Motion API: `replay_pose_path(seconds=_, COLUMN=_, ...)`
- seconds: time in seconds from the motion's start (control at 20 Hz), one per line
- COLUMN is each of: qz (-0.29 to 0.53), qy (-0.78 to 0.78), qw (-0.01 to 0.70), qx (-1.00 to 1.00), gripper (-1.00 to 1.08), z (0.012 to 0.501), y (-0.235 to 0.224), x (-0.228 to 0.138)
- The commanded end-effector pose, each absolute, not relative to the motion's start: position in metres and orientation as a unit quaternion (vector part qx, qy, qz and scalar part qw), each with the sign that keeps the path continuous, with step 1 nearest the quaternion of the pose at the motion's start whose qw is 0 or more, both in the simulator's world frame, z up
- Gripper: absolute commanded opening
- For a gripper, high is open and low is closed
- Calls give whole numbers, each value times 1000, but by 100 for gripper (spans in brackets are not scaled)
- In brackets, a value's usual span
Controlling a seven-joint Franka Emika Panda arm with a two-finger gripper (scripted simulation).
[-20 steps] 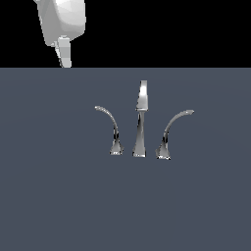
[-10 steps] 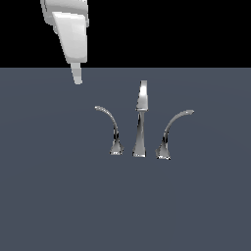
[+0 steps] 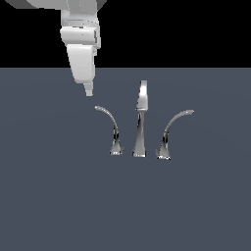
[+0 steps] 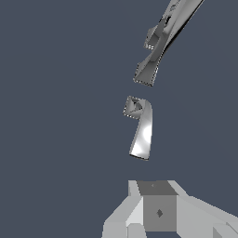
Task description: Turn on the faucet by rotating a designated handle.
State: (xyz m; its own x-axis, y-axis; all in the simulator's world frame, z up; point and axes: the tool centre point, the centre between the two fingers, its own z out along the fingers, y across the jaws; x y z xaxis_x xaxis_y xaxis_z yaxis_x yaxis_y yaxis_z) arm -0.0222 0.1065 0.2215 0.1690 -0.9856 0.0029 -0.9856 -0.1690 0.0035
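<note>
Chrome handle (image 3: 111, 128) in full view, claw (image 3: 88, 91) jaw gap unreadable

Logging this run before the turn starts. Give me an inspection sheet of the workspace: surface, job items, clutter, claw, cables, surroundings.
Surface: flat dark grey-blue top, uniform, unmarked.
Faucet: chrome three-piece set; tall straight spout upright in the middle, a curved lever on each side.
Handle: slimmer lever on the exterior view's left of the spout, hooked tip pointing away from it, untouched; also seen in the wrist view.
Other lever: thicker, wider arch on the exterior view's right, untouched.
Clutter: nothing seen.
Claw: white claw above and beyond the handle's tip, clear of it, holding nothing; fingers look together, state cannot be told.
Cables: nothing seen.
Surroundings: plain black background above the surface.
</note>
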Motion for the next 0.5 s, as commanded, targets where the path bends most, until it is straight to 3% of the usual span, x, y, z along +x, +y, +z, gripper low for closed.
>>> replay_pose_path(seconds=0.0, qz=0, qy=-667, qw=2, qx=745, gripper=-100, z=211, y=101, x=-12)
replay_pose_path(seconds=0.45, qz=0, qy=-727, qw=1, qx=687, gripper=-100, z=182, y=81, x=13)
